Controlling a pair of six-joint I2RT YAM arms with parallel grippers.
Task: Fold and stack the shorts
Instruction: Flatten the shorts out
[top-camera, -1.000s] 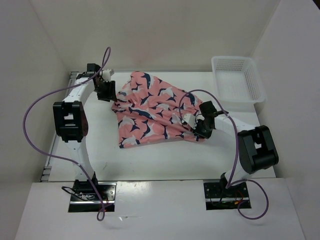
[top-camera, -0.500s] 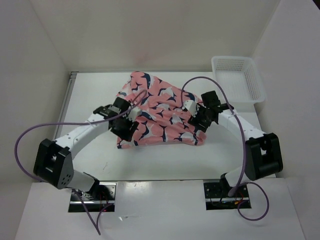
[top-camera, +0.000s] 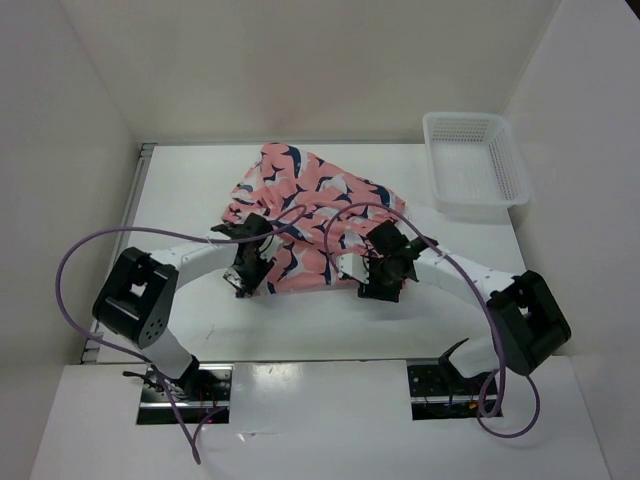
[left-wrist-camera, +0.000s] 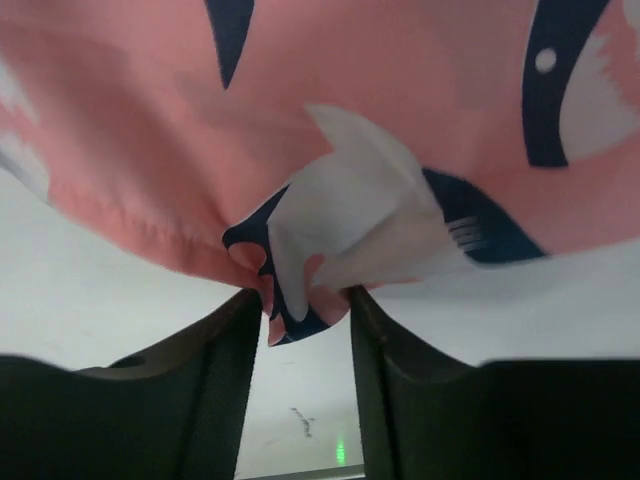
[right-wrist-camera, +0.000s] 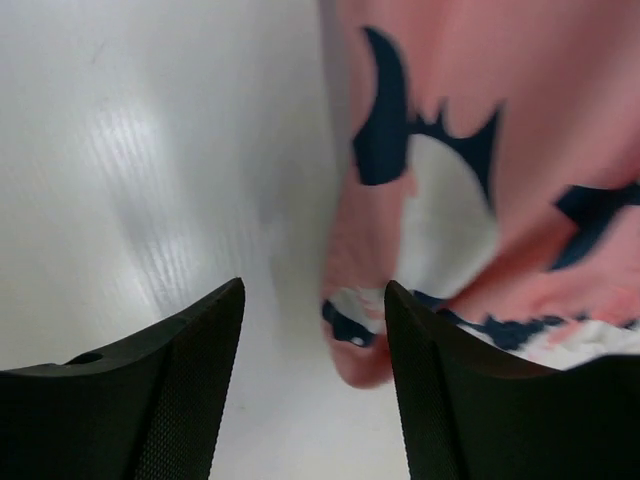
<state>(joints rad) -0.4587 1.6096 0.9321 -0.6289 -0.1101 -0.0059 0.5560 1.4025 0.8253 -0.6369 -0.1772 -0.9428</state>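
The shorts (top-camera: 320, 205) are seen crumpled in the middle of the worktop (top-camera: 180, 190), well apart from the basket (top-camera: 500, 190) at the far right. The left hand (top-camera: 246, 280) is set down at their near left corner, its fingers (left-wrist-camera: 200, 380) held apart, and a corner of hem is caught between the tips. The right hand (top-camera: 375, 285) is placed at the near right edge, fingers spread over bare worktop. There the hem is left lying just beside one finger, ungripped.

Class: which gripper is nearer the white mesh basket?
Right. The right gripper sits diagonally near-left of the basket; the left gripper lies farther left, across the shorts.
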